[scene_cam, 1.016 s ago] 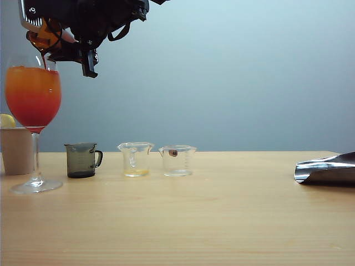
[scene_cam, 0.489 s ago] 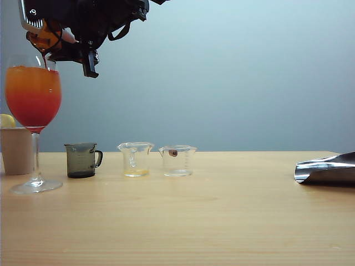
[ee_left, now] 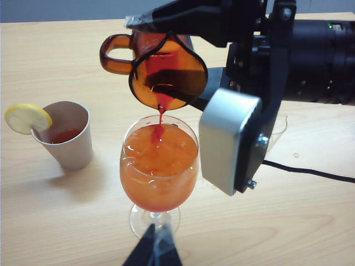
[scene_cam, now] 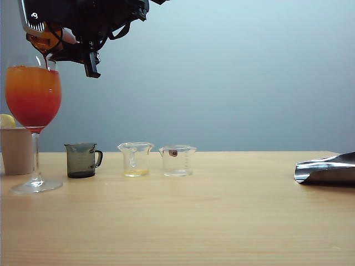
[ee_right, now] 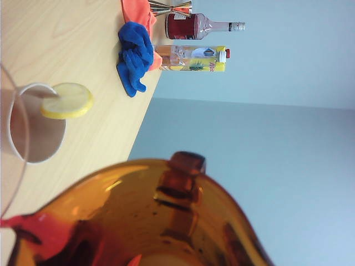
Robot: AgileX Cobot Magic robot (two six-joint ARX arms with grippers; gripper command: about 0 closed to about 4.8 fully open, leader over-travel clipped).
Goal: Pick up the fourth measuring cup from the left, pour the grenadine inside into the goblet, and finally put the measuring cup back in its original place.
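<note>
Left wrist view — right gripper [ee_left: 166,33] grips glossy amber measuring cup [ee_left: 166,77], syrupy grenadine [ee_left: 161,113] entering goblet [ee_left: 159,166]; left gripper's state unclear.

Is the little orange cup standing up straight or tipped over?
Tipped. The right gripper holds the amber measuring cup on its side above the goblet, and a thin red stream of grenadine runs from its lip.

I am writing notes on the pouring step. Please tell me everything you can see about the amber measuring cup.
The amber measuring cup is small and translucent orange-brown, plastic or glass by its look, with a loop handle, a flared rim and a pour lip. The right gripper holds it tipped steeply above the goblet, lip down. A thin stream of dark red grenadine runs from the lip into the orange drink. Some red liquid remains inside.
</note>
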